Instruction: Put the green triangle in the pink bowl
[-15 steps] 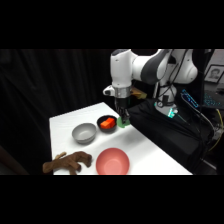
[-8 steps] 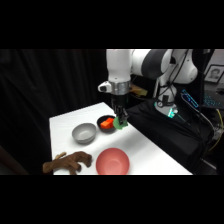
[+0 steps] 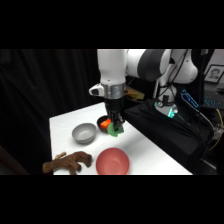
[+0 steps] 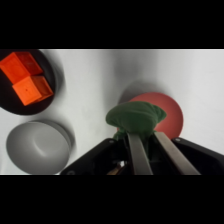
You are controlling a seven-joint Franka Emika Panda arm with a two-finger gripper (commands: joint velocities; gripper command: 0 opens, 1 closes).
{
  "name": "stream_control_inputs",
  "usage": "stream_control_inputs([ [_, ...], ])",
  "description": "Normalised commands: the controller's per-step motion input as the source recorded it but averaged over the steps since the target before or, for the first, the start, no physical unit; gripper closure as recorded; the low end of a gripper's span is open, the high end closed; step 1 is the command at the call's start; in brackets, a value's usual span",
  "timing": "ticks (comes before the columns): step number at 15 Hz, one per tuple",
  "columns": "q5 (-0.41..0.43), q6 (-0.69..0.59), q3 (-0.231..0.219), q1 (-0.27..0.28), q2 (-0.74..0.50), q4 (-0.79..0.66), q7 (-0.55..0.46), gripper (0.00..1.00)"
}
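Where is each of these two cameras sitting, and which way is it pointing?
Side view: fixed beside the table, looking across and down; shows the white arm and end effector holding the green triangle.
Wrist view: on the arm's wrist, looking down past the end effector; only its linkage and fingers show.
Shared: green triangle, pink bowl, grey bowl, dark bowl.

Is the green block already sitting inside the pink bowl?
No, the green triangle is held up in the gripper, above the table, while the pink bowl has nothing in it.
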Motion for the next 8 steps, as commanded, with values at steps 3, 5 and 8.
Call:
stream_control_inputs([
  [3,-0.147,-0.07,-0.02,0.085,0.32,0.41,0.09,0.94],
  [5,-0.126,-0.04,-0.034,0.085,0.29,0.37,0.07,0.94],
  [8,-0.122,0.0,-0.042,0.095,0.28,0.33,0.06,0.94],
])
